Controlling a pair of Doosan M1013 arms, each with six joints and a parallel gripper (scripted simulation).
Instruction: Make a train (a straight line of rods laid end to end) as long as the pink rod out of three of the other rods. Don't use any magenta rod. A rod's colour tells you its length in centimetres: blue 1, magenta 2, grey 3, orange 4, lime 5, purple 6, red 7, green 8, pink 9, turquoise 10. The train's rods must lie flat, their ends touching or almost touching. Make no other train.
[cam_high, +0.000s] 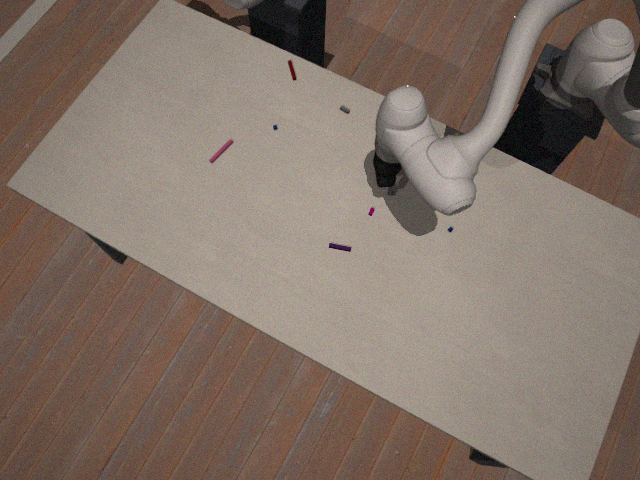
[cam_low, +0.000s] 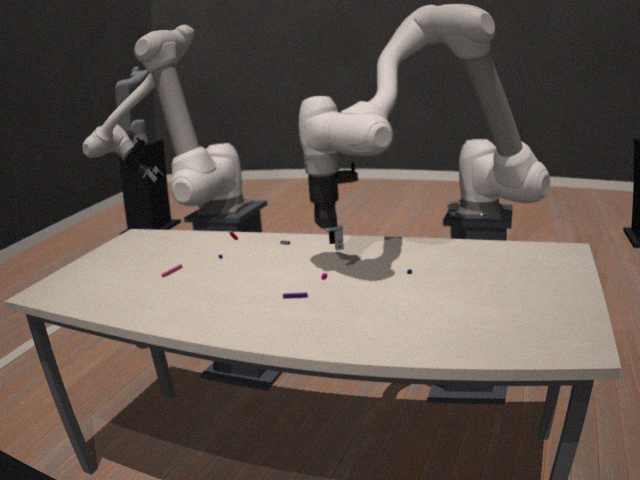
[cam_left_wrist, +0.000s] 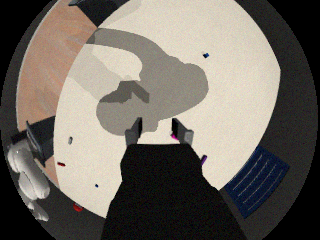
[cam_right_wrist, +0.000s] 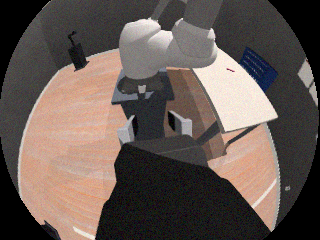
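A pink rod (cam_high: 221, 151) (cam_low: 172, 270) lies flat on the table. A red rod (cam_high: 292, 70) (cam_low: 234, 235) (cam_left_wrist: 61, 164) (cam_right_wrist: 230, 70) and a grey rod (cam_high: 344, 109) (cam_low: 284, 242) (cam_left_wrist: 70, 140) lie near the back edge. One blue rod (cam_high: 275, 127) (cam_low: 220, 256) (cam_left_wrist: 96, 185) lies between pink and grey; another blue rod (cam_high: 450, 229) (cam_low: 409, 271) (cam_left_wrist: 206, 55) lies apart, beyond the arm's shadow. A purple rod (cam_high: 340, 247) (cam_low: 295, 295) (cam_left_wrist: 203, 160) lies nearer the front. All lie apart. My left gripper (cam_left_wrist: 157, 123) is open and empty above the table. My right gripper (cam_right_wrist: 152, 119) is open and empty, away from the table.
A magenta rod (cam_high: 371, 211) (cam_low: 324, 276) (cam_left_wrist: 174, 136) lies between the purple rod and the left arm's shadow. The left arm (cam_high: 436, 165) (cam_low: 356, 129) reaches over the table. The right arm (cam_low: 175, 113) is folded back beside its stand, behind the table.
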